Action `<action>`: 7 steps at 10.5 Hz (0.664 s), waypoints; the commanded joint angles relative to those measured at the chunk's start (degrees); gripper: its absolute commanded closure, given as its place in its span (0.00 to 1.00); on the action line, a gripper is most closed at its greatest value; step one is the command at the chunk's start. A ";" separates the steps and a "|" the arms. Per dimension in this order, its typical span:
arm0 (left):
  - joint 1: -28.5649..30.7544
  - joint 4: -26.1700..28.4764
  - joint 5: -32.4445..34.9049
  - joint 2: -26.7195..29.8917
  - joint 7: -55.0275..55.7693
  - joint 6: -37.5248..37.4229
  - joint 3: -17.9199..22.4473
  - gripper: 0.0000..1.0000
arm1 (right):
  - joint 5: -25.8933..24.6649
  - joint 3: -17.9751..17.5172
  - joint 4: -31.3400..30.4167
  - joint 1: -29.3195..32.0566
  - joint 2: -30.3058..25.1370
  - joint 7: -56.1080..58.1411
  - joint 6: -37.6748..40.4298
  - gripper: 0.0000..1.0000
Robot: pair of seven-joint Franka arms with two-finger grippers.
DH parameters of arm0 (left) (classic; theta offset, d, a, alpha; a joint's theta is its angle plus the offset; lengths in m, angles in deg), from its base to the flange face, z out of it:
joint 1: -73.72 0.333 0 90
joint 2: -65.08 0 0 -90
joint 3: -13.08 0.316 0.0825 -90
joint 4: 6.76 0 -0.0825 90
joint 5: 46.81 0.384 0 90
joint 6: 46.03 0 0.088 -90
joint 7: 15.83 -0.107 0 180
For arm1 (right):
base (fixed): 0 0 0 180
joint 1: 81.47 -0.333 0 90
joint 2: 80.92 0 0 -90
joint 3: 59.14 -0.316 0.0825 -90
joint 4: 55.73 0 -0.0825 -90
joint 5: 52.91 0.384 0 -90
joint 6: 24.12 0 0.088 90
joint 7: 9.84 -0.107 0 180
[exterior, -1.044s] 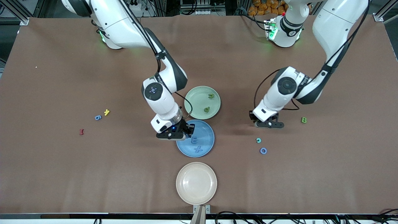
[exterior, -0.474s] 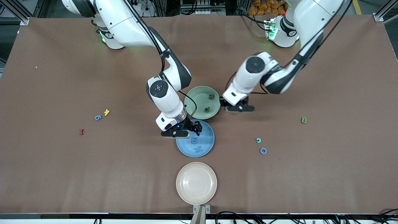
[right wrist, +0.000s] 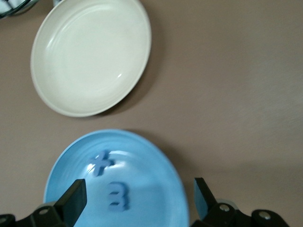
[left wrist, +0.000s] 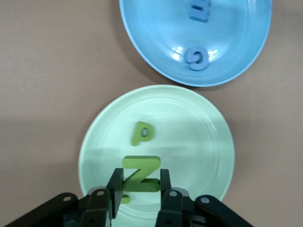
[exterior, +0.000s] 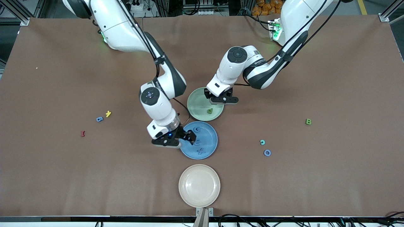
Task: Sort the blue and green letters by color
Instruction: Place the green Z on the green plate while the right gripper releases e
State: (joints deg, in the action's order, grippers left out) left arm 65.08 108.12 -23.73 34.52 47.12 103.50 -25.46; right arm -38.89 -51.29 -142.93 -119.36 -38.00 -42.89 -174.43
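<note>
Swinging in from the open table over the past second, the left gripper (exterior: 221, 98) now hangs over the matte pale green round plate (exterior: 197, 107) with a chunky grass-green letter N (left wrist: 140, 174) pinched between its jaws, while the right gripper (exterior: 176, 138) has drawn back to the blue plate's rim nearest the right arm's end, jaws spread and empty, uncovering a mid-blue letter G (exterior: 197, 129).

A brown, felt-like cloth covers the table (exterior: 56, 176), edged by aluminium framing and cables at the robots' bases.

Toward the right arm's end lie a dark red I-shaped piece (exterior: 83, 133), a small blue 6-like piece (exterior: 99, 119) and, just beside it, a yellow K-shaped piece (exterior: 108, 113).

At centre three smooth round plates line up: the green one farthest from the front camera, a glossy mid-blue plate (exterior: 211, 148) touching its rim, and a cream plate (exterior: 186, 195) nearest, a little apart.

In the blue plate the G lies with a blue letter E (exterior: 197, 142) and a blue letter X (exterior: 201, 151).

A green a-shaped letter (exterior: 210, 111) rests in the green plate; a further green piece lies partly hidden under the held N.

Toward the left arm's end sit a teal curled piece (exterior: 262, 142), a blue ring-shaped piece (exterior: 267, 153) near it, and a green letter B (exterior: 308, 121) well apart.
</note>
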 commanded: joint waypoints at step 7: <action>-3.75 -5.46 1.62 -3.98 5.26 -0.37 2.95 0.00 | -0.93 0.23 -8.95 18.53 -11.88 0.27 5.11 0.00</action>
State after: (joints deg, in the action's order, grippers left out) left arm 62.43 103.77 -23.73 30.47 50.61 103.49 -24.10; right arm -38.89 -49.99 -147.53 -105.46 -45.76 -42.50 -170.17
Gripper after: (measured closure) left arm 0.423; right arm 0.000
